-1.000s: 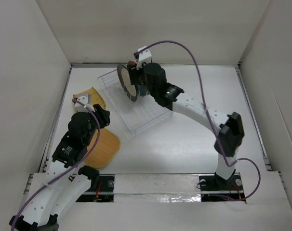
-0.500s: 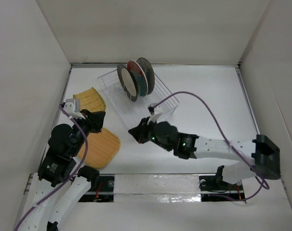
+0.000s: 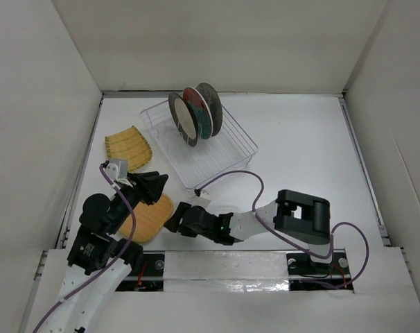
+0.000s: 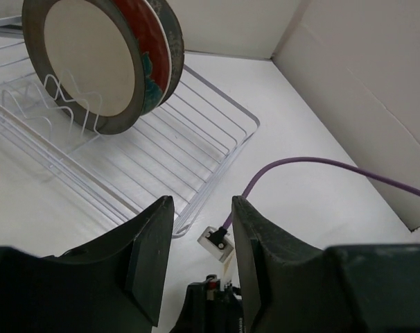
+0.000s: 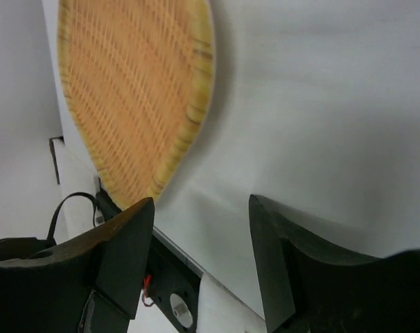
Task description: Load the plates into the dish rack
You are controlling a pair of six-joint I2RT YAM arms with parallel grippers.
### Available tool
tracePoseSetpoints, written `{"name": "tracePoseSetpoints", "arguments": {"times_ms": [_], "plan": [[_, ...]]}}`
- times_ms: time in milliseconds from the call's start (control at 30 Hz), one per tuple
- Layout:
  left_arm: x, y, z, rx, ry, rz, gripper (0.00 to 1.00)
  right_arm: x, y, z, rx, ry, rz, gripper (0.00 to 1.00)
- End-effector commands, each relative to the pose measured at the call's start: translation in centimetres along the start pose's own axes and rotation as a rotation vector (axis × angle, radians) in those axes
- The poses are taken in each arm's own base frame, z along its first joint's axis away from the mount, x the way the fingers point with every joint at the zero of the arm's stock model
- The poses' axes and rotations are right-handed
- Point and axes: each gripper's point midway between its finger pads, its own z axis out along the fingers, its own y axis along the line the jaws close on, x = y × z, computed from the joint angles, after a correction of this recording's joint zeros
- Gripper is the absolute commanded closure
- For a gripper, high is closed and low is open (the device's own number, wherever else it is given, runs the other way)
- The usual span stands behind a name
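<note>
The clear dish rack [image 3: 220,163] stands at the back middle. Three plates stand upright in it: the dark-rimmed silver one [image 3: 184,119], the red one [image 3: 200,111] and the dark one [image 3: 211,103]. The fan-shaped yellow plate [image 3: 128,146] lies left of the rack. The round yellow-orange plate [image 3: 147,220] lies near the front left. My left gripper [image 3: 156,182] is open and empty, high above that plate's far edge. My right gripper [image 3: 171,222] is open and empty, low beside the plate's right edge; its wrist view shows the plate [image 5: 134,90] just beyond the open jaws.
The left wrist view looks at the rack [image 4: 196,132] with the silver plate [image 4: 89,66] and the red plate [image 4: 151,48], and at the right arm's purple cable [image 4: 300,166]. White walls close in the left, back and right. The table's front edge [image 5: 196,267] lies near my right gripper.
My right arm has swung from the rack, where it left the plates standing, down to the front beside the round yellow-orange plate. My left gripper has shifted right, over that plate.
</note>
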Motion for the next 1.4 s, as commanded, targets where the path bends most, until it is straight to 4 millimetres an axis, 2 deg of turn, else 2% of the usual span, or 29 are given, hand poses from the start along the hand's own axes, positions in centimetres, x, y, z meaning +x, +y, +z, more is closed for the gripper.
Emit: {"name": "tracePoseSetpoints", "arguments": {"times_ms": [0, 67, 133, 167, 400, 467, 500, 567, 633, 667, 767, 800, 867, 900, 933, 967, 1000, 1033, 1067, 1133, 1167, 1200, 1233, 1267, 1333, 1367], "plan": [[-0.6, -0.6, -0.2, 0.054, -0.086, 0.012, 0.64, -0.5, 3.7, 2.0, -0.088, -0.036, 0.216, 0.37], [-0.8, -0.9, -0.4, 0.068, -0.091, 0.021, 0.63, -0.1, 3.6, 2.9, -0.090, -0.033, 0.256, 0.37], [-0.8, -0.8, -0.4, 0.059, -0.096, 0.027, 0.63, 0.6, 2.4, 4.1, -0.070, -0.033, 0.308, 0.38], [-0.8, -0.9, -0.5, 0.063, -0.097, 0.027, 0.63, 0.2, 2.3, 4.5, -0.075, -0.039, 0.331, 0.39], [-1.5, -1.0, -1.2, 0.065, -0.133, 0.037, 0.63, 0.3, 0.2, 6.7, -0.024, -0.048, 0.450, 0.52], [-1.6, -1.3, -1.4, 0.074, -0.136, 0.037, 0.63, 0.4, -0.9, 7.4, 0.003, -0.047, 0.470, 0.58], [-1.6, -1.2, -1.4, 0.072, -0.137, 0.036, 0.63, 0.5, -0.8, 7.4, -0.010, -0.043, 0.493, 0.61], [-1.6, -1.2, -1.4, 0.072, -0.137, 0.036, 0.63, 0.6, -1.3, 7.5, -0.006, -0.044, 0.498, 0.73], [-1.5, -1.2, -1.4, 0.071, -0.134, 0.036, 0.63, 0.4, -1.1, 7.2, -0.017, -0.051, 0.488, 0.98], [-1.6, -1.2, -1.4, 0.073, -0.135, 0.036, 0.63, 0.8, -1.1, 6.8, -0.021, -0.048, 0.471, 1.00], [-1.7, -1.2, -1.4, 0.069, -0.138, 0.036, 0.63, 0.4, 0.8, 5.5, -0.064, -0.071, 0.392, 1.00], [-1.7, -1.1, -1.4, 0.066, -0.138, 0.036, 0.63, 0.7, 2.3, 4.4, -0.088, -0.070, 0.331, 1.00], [-1.9, -1.1, -1.4, 0.062, -0.142, 0.040, 0.63, 0.2, 3.4, 3.3, -0.090, -0.118, 0.240, 1.00], [-2.1, -1.0, -1.4, 0.050, -0.145, 0.042, 0.63, 0.1, 4.7, 2.6, -0.105, -0.138, 0.157, 1.00], [-2.3, -0.9, -1.4, 0.039, -0.145, 0.044, 0.63, -1.5, 6.4, 1.3, -0.123, -0.202, 0.130, 1.00], [-2.6, -0.8, -1.4, 0.031, -0.147, 0.050, 0.63, -2.5, 7.3, 0.6, -0.130, -0.237, 0.100, 1.00], [-4.1, -1.2, -2.0, 0.025, -0.184, 0.056, 0.63, -2.8, 8.1, -0.2, -0.137, -0.262, 0.057, 1.00], [-4.9, -1.4, -2.4, 0.022, -0.198, 0.060, 0.62, -4.4, 8.7, -0.9, -0.131, -0.328, -0.006, 1.00], [-6.8, -2.1, -3.2, 0.030, -0.238, 0.065, 0.62, -5.7, 10.1, -2.4, -0.148, -0.362, -0.017, 1.00], [-8.3, -2.7, -4.0, 0.034, -0.269, 0.070, 0.62, -7.5, 11.2, -4.0, -0.167, -0.423, -0.082, 1.00], [-8.8, -2.9, -4.4, 0.035, -0.281, 0.070, 0.62, -9.4, 12.7, -5.6, -0.202, -0.455, -0.078, 1.00], [-9.9, -3.3, -5.0, 0.038, -0.307, 0.071, 0.62, -10.1, 13.9, -6.5, -0.234, -0.475, -0.087, 1.00], [-10.1, -3.3, -5.2, 0.033, -0.311, 0.070, 0.62, -11.4, 14.3, -7.2, -0.233, -0.505, -0.135, 1.00], [-10.4, -3.3, -5.5, 0.032, -0.320, 0.068, 0.62, -13.1, 15.6, -8.6, -0.257, -0.540, -0.134, 1.00], [-11.0, -3.4, -5.8, 0.028, -0.337, 0.062, 0.61, -15.4, 16.6, -10.0, -0.258, -0.599, -0.196, 1.00], [-11.2, -3.5, -6.0, 0.030, -0.345, 0.061, 0.61, -17.4, 17.0, -10.6, -0.254, -0.642, -0.203, 1.00]]}}
